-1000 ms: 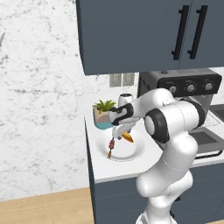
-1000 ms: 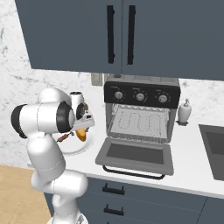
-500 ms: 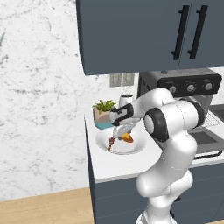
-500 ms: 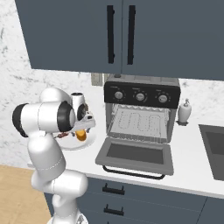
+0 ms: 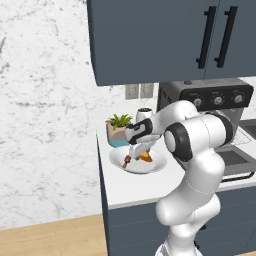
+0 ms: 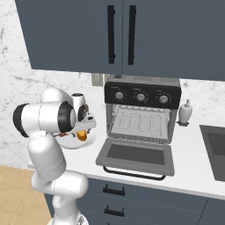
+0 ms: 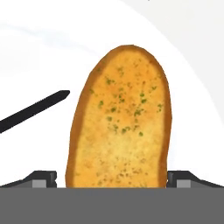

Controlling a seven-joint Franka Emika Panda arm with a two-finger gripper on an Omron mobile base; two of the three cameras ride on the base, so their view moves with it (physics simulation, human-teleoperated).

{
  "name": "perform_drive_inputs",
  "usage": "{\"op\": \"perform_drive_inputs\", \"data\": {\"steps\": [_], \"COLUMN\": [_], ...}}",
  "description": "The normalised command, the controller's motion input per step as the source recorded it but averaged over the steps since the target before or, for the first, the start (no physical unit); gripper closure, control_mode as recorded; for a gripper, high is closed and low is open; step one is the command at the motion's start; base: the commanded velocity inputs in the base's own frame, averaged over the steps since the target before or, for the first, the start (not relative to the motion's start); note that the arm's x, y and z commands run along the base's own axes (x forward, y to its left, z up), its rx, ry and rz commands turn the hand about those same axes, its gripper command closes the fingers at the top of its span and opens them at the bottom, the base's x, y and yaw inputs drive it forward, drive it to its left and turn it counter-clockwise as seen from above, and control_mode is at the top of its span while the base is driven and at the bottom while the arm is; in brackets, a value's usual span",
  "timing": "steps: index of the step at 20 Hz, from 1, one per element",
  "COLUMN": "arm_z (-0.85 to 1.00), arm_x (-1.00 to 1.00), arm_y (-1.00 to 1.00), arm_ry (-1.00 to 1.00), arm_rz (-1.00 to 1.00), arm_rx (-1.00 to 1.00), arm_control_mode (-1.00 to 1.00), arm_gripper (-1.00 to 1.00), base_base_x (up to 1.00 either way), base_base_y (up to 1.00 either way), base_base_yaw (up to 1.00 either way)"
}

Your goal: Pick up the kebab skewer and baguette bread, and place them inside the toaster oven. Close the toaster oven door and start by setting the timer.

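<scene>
The baguette bread, a golden herb-flecked loaf, lies on a white plate and sits between my fingertips. My gripper is open, one finger on each side of the loaf, not pressing it. The kebab skewer's dark stick lies left of the bread. In the left base view the gripper hangs low over the plate, with the bread and skewer under it. The toaster oven stands to the right with its door dropped open and the wire rack showing.
A potted plant stands behind the plate. A soap bottle and a sink lie right of the oven. Dark cabinets hang overhead. The counter's left edge is near the plate.
The hand has come down a little closer to the plate and over the bread. Its jaws have stayed wide apart.
</scene>
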Motion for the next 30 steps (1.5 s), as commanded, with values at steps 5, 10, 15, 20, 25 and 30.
{"op": "perform_drive_inputs", "data": {"steps": [5,10,15,20,25,30], "arm_z": [0.00,0.00,0.00,0.00,-0.02,0.00], "arm_x": [0.00,0.00,0.00,0.00,0.00,-0.03], "arm_y": [0.00,0.00,0.00,0.00,0.00,0.00], "arm_ry": [0.00,0.00,0.00,0.00,0.00,0.00], "arm_rz": [0.00,0.00,0.00,0.00,0.00,0.00], "arm_rx": [0.00,0.00,0.00,0.00,0.00,0.00], "arm_control_mode": [-1.00,-1.00,-1.00,-1.00,-1.00,-1.00], "arm_gripper": [-1.00,1.00,1.00,1.00,1.00,1.00], "base_base_x": [0.00,0.00,0.00,0.00,0.00,0.00], "base_base_y": [0.00,0.00,0.00,0.00,0.00,0.00], "base_base_yaw": [0.00,0.00,0.00,0.00,0.00,0.00]}}
